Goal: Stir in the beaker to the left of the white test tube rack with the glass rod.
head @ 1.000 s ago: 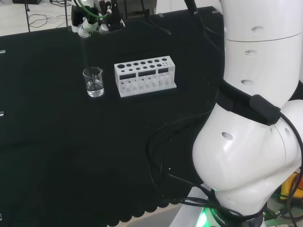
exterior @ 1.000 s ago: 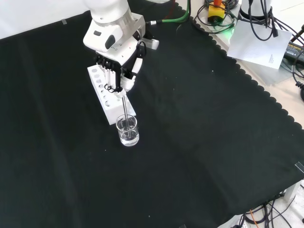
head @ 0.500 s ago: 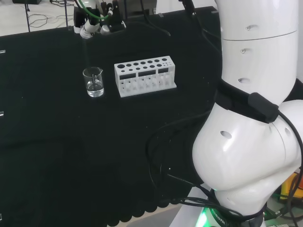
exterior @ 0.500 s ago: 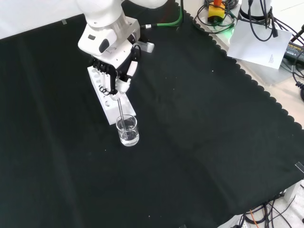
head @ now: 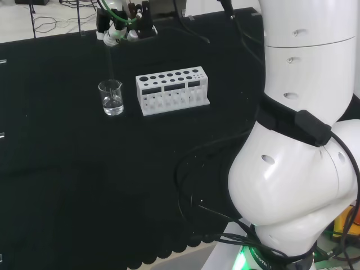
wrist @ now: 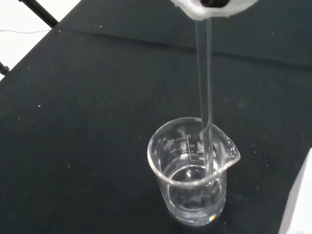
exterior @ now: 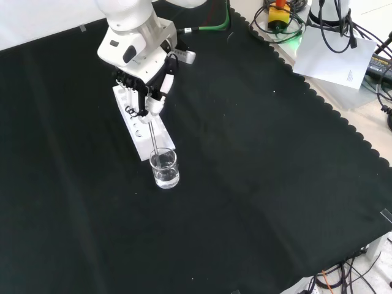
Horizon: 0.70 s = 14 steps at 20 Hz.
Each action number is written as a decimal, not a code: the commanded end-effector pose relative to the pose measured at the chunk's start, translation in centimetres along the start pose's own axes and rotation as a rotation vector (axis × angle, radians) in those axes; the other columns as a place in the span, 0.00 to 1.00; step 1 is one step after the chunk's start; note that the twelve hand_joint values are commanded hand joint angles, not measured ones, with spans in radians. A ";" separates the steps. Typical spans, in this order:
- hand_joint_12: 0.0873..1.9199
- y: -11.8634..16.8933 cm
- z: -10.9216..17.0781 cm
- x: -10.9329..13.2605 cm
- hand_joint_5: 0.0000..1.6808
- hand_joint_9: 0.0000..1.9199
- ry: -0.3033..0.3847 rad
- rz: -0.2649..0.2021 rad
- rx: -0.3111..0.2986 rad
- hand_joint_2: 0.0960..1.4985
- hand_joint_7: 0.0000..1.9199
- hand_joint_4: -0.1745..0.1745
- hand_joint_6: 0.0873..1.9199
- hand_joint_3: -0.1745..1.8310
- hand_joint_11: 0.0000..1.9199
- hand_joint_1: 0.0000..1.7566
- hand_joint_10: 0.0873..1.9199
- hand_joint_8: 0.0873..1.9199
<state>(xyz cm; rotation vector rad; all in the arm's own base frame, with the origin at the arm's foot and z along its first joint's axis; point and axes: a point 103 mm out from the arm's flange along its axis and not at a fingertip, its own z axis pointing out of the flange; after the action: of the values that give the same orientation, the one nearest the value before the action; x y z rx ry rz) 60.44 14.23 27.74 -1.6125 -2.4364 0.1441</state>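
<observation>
Front view, left to right: the white test tube rack (exterior: 138, 127), then the robot hand (exterior: 147, 92), fingers curled round the glass rod (exterior: 154, 136), whose long axis ran toward five o'clock into the beaker (exterior: 165, 169).

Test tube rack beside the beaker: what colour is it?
White. The test tube rack shows best in the head view, right of the beaker.

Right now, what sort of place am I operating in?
Most likely a chemistry lab test bench: a small clear glass beaker holding clear liquid, a white test tube rack beside it, and a thin glass stirring rod held in the black and white robot hand.
</observation>
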 end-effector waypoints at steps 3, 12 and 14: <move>0.33 -1.7 0.4 0.2 0.73 0.92 0.003 0.018 0.002 0.70 0.77 0.00 0.30 0.00 0.92 0.70 0.37 0.56; 0.33 -0.3 0.9 3.7 0.73 0.92 -0.021 -0.029 0.019 0.70 0.77 0.00 0.30 0.00 0.92 0.70 0.37 0.56; 0.33 0.1 1.0 3.9 0.73 0.92 -0.012 -0.035 0.016 0.70 0.77 0.00 0.30 0.00 0.92 0.70 0.37 0.56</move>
<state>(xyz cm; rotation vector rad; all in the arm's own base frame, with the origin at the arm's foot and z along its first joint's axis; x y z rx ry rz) 58.66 16.98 27.60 -1.5839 -2.4611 0.1680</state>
